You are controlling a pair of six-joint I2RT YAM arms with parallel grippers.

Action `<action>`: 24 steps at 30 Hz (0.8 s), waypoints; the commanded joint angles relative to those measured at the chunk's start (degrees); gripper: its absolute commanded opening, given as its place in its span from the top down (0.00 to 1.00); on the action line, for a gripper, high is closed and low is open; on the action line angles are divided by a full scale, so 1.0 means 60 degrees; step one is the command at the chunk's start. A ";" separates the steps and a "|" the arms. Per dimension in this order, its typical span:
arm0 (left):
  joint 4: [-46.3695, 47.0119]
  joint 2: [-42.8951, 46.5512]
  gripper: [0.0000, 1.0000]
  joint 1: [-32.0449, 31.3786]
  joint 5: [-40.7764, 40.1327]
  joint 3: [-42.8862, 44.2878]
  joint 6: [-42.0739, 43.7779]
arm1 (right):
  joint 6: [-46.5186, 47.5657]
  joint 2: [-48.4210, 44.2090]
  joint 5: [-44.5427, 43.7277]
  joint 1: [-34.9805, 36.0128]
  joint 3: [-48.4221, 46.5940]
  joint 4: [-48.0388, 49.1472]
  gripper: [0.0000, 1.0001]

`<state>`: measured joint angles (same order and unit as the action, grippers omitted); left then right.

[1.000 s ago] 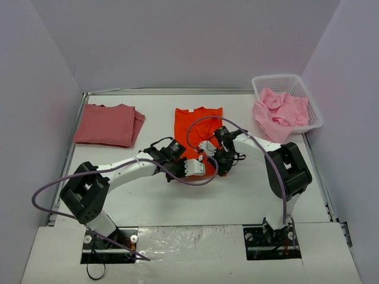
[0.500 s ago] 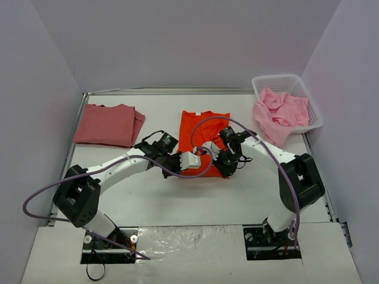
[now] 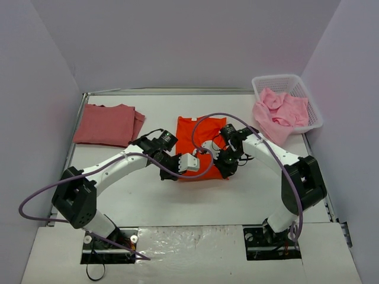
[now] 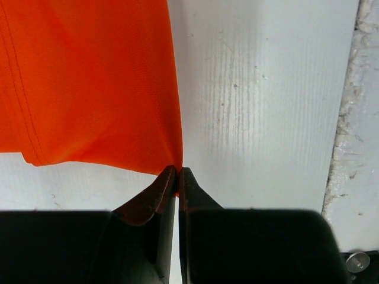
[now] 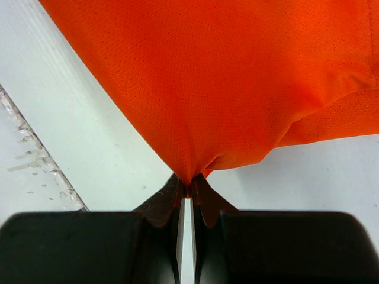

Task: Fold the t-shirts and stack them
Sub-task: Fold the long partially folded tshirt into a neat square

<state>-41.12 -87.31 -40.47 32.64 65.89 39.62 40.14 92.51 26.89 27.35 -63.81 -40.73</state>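
The matte white worktop (image 3: 249, 198) carries a dusty rose-red t-shirt (image 3: 108, 124), folded into a flat rectangle at the far left. The bright orange-red t-shirt (image 3: 192, 131), a fine mesh knit, lies at the centre. Crumpled light pink t-shirts (image 3: 279, 112) spill from a white lattice basket (image 3: 278, 78) at the far right. The left arm (image 3: 115, 167) and right arm (image 3: 269, 151) each have jaws pressed together, pinching the orange cloth's near corners.

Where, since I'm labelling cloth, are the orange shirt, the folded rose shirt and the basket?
orange shirt (image 3: 183, 131), top view, upper left cloth.
folded rose shirt (image 3: 106, 124), top view, middle of the fold.
basket (image 3: 275, 77), top view, far rim.
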 commanded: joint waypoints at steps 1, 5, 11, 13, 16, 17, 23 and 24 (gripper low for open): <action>-0.1202 0.0430 0.98 0.0109 0.0447 0.0371 0.0472 | 0.0326 -0.0212 0.0146 -0.0091 -0.0263 -0.1019 1.00; -0.2209 0.0445 0.98 0.0094 0.0930 0.0765 0.1012 | 0.0662 -0.0477 0.0497 -0.0091 -0.0541 -0.1778 1.00; -0.3706 0.0547 0.98 0.0109 0.1429 0.1410 0.1702 | 0.1102 -0.0667 0.0980 -0.0091 -0.0952 -0.2804 1.00; -0.4058 0.0577 0.98 0.0109 0.1473 0.1528 0.1819 | 0.1234 -0.0740 0.1156 -0.0091 -0.1068 -0.3025 1.00; -0.4394 0.0650 0.98 0.0094 0.1546 0.1835 0.1835 | 0.1352 -0.0799 0.1303 -0.0091 -0.1229 -0.3333 1.00; -0.4425 0.0708 0.98 0.0109 0.1547 0.1952 0.1820 | 0.1381 -0.0799 0.1318 -0.0091 -0.1288 -0.3479 1.00; -0.4367 0.0942 0.98 0.0124 0.1255 0.2319 0.1514 | 0.1381 -0.0755 0.1318 -0.0106 -0.1829 -0.3788 1.00; -0.4309 0.0972 0.98 0.0138 0.1196 0.2334 0.1455 | 0.1396 -0.0741 0.1289 -0.0106 -0.1903 -0.3773 1.00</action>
<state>-62.54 -84.20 -40.40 40.53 77.65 48.14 47.18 89.56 35.18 27.35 -72.69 -58.08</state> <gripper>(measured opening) 0.035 0.020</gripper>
